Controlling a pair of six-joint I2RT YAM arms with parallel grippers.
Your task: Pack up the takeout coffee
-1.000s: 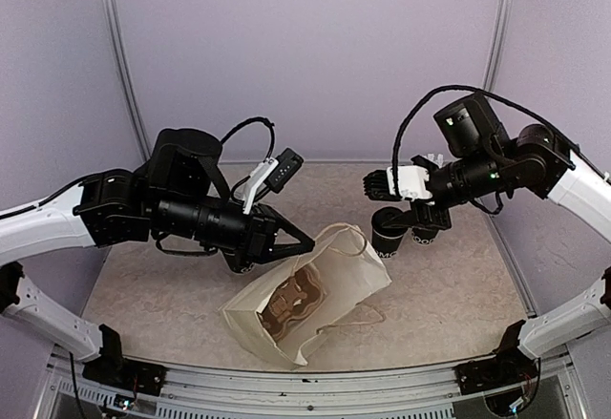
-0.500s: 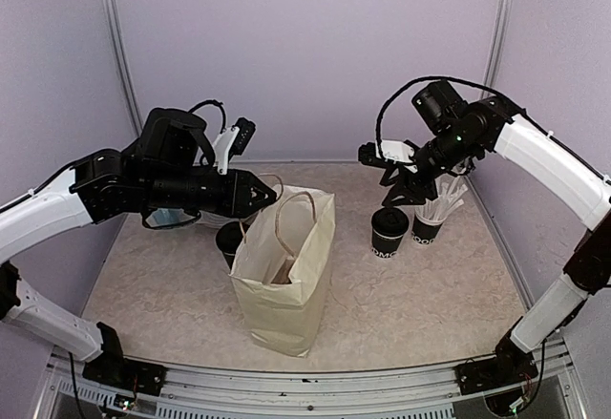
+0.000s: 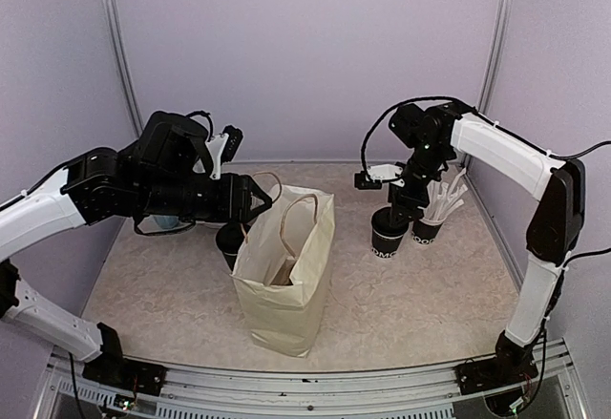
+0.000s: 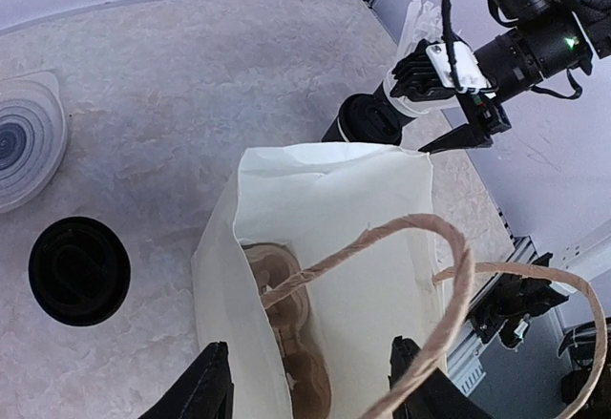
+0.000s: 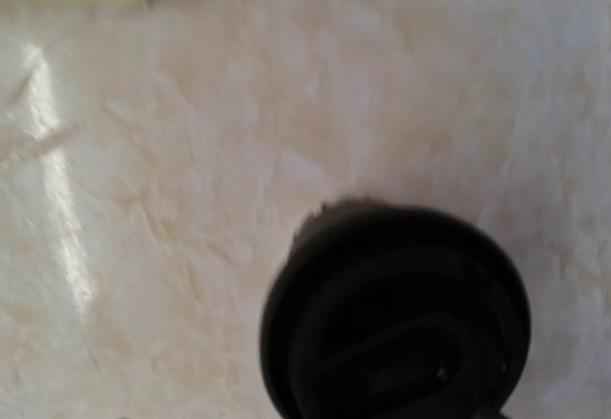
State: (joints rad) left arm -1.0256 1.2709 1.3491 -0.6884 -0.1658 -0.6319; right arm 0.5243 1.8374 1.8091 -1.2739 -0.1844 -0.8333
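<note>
my left jaws hang released over the open mouth of the paper bag (image 3: 286,281). their two fingers (image 4: 212,386) are well apart with the bag's near rim between them. a brown handle (image 4: 449,247) loops close by one finger, and nothing is pinched. the bag stands upright on the counter (image 3: 439,295), and a brown cardboard carrier (image 4: 286,343) lies down inside it.

neither coffee is in the bag. one lidded black cup (image 3: 229,240) stands on the counter just beside the bag, on its left and a little behind. the second lidded cup (image 3: 389,235) stands to the right of the bag, apart from it. my right jaws point down close above its lid. that lid, blurred, fills much of my right wrist view, and those jaws are released.

just beside that cup, further right, is a black cup of white straws (image 3: 427,228). a translucent bluish cup (image 4: 29,142) sits near the first coffee.
</note>
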